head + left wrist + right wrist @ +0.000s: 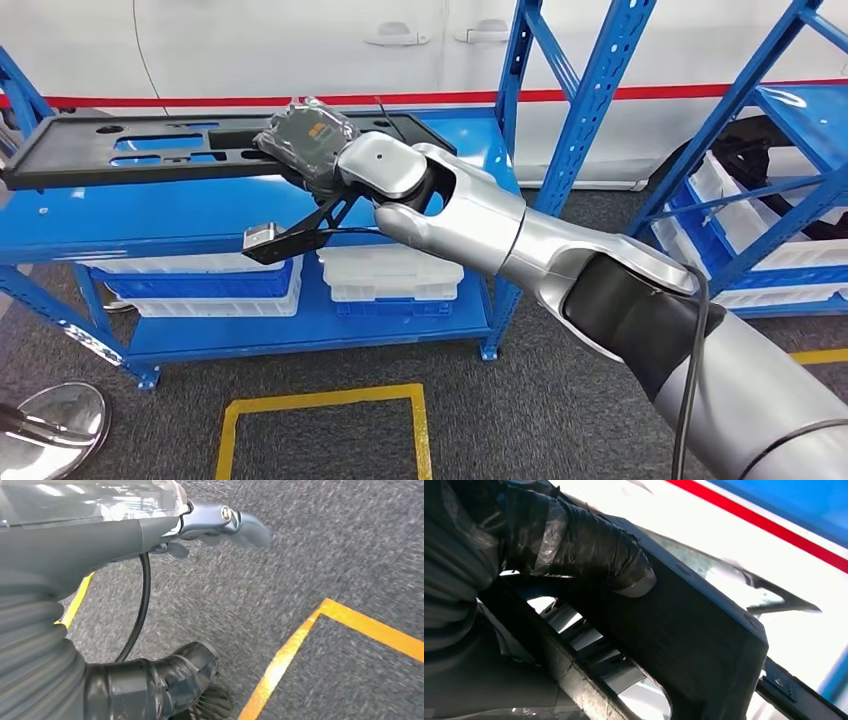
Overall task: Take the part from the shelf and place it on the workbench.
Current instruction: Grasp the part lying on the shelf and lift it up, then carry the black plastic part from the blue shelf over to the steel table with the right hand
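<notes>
A long black flat part [150, 150] with cut-outs lies along the top level of the blue shelf [200, 215]. My right hand [305, 140], wrapped in clear film, grips the part's right end. In the right wrist view the dark taped thumb [589, 550] presses on the part's broad face [694, 640], with the rest of the hand beneath it. Whether the part is lifted off the shelf I cannot tell. My left hand [150, 535] hangs over the grey carpet, its fingers [240, 527] apart and holding nothing.
White and blue bins [385, 275] stand on the shelf's lower level. Blue uprights [590, 110] rise behind my arm, right of my hand, and a second blue rack [760, 200] with white bins stands at the right. Yellow tape [320, 410] marks a square on the carpet.
</notes>
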Action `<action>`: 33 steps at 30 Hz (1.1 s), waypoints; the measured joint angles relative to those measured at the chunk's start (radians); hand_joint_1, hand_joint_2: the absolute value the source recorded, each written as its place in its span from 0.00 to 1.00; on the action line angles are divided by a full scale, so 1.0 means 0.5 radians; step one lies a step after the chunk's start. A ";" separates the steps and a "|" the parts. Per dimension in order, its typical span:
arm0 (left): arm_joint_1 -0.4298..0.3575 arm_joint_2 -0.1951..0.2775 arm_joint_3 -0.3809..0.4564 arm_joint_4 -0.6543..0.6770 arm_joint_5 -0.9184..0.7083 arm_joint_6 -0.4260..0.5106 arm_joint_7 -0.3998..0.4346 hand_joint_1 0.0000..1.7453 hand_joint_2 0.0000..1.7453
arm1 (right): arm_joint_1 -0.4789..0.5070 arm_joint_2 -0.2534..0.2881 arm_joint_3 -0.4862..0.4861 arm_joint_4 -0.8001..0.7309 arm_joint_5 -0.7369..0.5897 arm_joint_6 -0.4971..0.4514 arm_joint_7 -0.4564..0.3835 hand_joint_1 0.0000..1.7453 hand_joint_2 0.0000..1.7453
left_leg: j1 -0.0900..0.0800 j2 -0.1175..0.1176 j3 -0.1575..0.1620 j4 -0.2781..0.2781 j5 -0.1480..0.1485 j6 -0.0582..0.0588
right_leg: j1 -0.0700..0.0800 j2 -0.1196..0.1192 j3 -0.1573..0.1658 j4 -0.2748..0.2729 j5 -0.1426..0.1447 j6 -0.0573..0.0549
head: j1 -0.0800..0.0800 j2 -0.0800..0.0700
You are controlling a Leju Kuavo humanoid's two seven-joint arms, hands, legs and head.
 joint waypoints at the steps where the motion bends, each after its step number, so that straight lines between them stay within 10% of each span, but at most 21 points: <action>1: 0.001 0.000 0.000 0.000 0.000 0.000 0.000 0.00 1.00 | 0.001 -0.002 0.000 0.002 -0.003 0.001 -0.002 1.00 1.00 | 0.000 0.005 -0.014 -0.005 0.017 0.019 | -0.004 0.002 -0.009 0.002 -0.001 0.012 | 0.000 0.000; 7: 0.003 0.006 -0.001 0.000 0.000 0.000 0.003 0.00 1.00 | 0.013 -0.008 0.001 0.010 -0.017 0.002 -0.004 1.00 1.00 | -0.017 0.021 -0.165 -0.005 0.154 0.095 | -0.012 0.013 -0.148 0.532 -0.408 0.037 | 0.000 0.000; 9: 0.004 0.008 -0.001 0.000 0.000 0.000 0.003 0.00 1.00 | 0.021 -0.009 0.001 0.012 -0.023 -0.001 -0.003 1.00 1.00 | -0.033 0.020 -0.217 -0.001 0.193 0.097 | -0.001 0.014 -0.064 0.528 -0.353 0.015 | 0.000 0.000; 13: 0.002 -0.001 -0.001 0.000 0.000 0.000 0.003 0.00 1.00 | 0.020 -0.009 0.000 -0.006 -0.028 -0.014 -0.006 1.00 1.00 | -0.044 0.021 -0.269 -0.005 0.260 0.085 | 0.050 0.010 0.289 0.044 -0.296 -0.091 | -0.001 0.000; 16: 0.003 0.000 -0.002 0.000 -0.001 -0.001 0.007 0.00 1.00 | 0.012 -0.018 0.000 -0.021 -0.041 -0.011 -0.030 1.00 1.00 | -0.031 0.027 -0.271 -0.033 0.308 0.053 | 0.062 0.005 0.319 -0.064 -0.257 -0.115 | 0.000 0.000; 18: 0.005 0.003 -0.002 0.000 -0.002 -0.002 0.012 0.00 1.00 | 0.012 -0.021 0.000 -0.031 -0.055 -0.013 -0.042 1.00 1.00 | -0.033 0.021 -0.294 0.012 0.233 0.032 | 0.043 -0.002 0.309 -0.117 -0.193 -0.119 | 0.000 0.000; 22: 0.006 0.010 -0.003 0.000 -0.005 -0.003 0.016 0.00 1.00 | 0.017 -0.021 0.000 -0.051 -0.076 -0.012 -0.046 1.00 1.00 | -0.007 0.015 -0.387 0.442 -0.089 -0.022 | 0.018 -0.006 0.197 -0.128 -0.088 -0.095 | -0.001 0.000; 24: 0.006 0.016 -0.003 0.000 -0.005 -0.004 0.016 0.00 1.00 | 0.020 -0.023 0.000 -0.052 -0.083 -0.011 -0.047 1.00 1.00 | 0.015 0.016 -0.341 0.510 -0.031 -0.056 | -0.002 -0.007 0.125 -0.103 -0.051 -0.067 | -0.001 0.000; 27: 0.003 0.020 -0.003 0.000 -0.005 -0.006 0.016 0.00 1.00 | 0.019 -0.028 -0.001 -0.063 -0.093 -0.011 -0.049 1.00 1.00 | 0.047 0.012 -0.090 0.205 0.036 -0.107 | -0.028 -0.009 0.013 -0.021 -0.018 -0.020 | 0.000 0.000; 29: 0.001 0.020 -0.003 0.000 -0.005 -0.008 0.017 0.00 1.00 | 0.019 -0.035 -0.001 -0.073 -0.094 -0.012 -0.050 1.00 1.00 | 0.041 0.004 -0.012 0.061 -0.022 -0.084 | -0.022 -0.009 -0.034 0.017 0.004 0.004 | 0.000 0.000; 33: 0.008 0.021 -0.003 0.000 -0.006 -0.009 0.020 0.00 1.00 | 0.035 -0.059 -0.002 -0.074 -0.100 -0.007 -0.054 1.00 1.00 | 0.029 0.014 -0.076 0.051 0.037 0.023 | -0.036 -0.003 -0.078 0.060 -0.030 0.035 | 0.000 0.000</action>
